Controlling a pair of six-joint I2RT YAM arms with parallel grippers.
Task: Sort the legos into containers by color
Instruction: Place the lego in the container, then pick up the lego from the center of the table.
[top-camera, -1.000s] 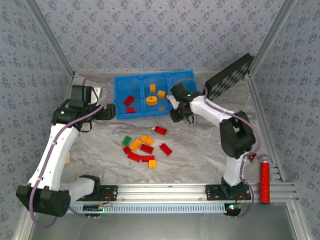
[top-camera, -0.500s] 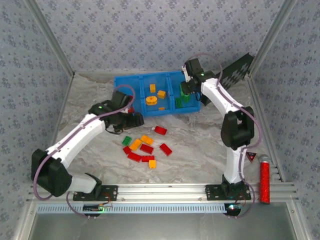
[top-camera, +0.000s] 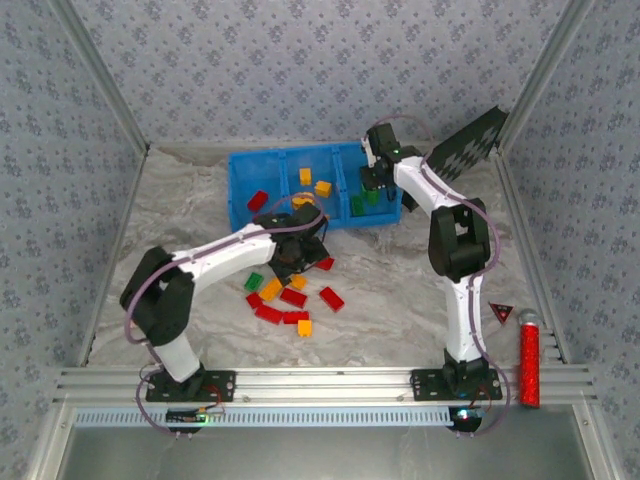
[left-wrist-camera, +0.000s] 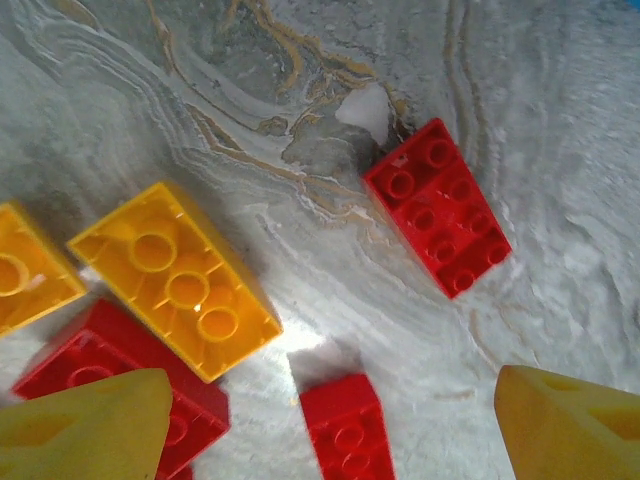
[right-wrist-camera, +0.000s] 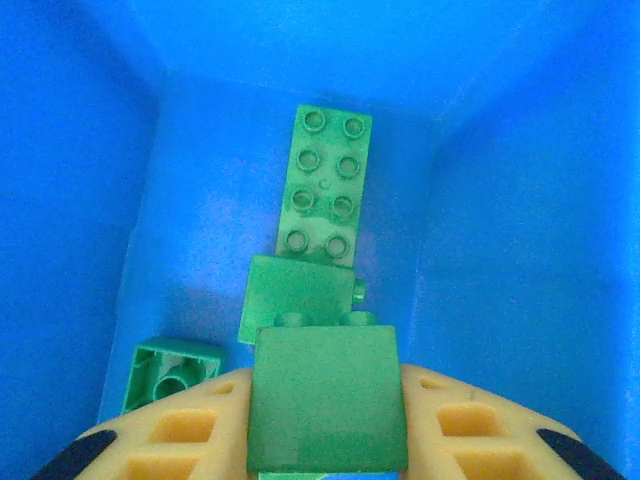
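Right gripper grips a green plastic brick over the blue plastic tray; left gripper, wide open and empty, hovers above a red plastic brick.

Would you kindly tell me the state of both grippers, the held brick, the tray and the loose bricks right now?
Tray: red bricks left, orange-yellow middle, green right.
Green brick: clamped above the right compartment, not yet dropped.
Right gripper: shut on that brick.
Loose bricks: lying unsorted outside the tray.
Left gripper: open, above the loose bricks.
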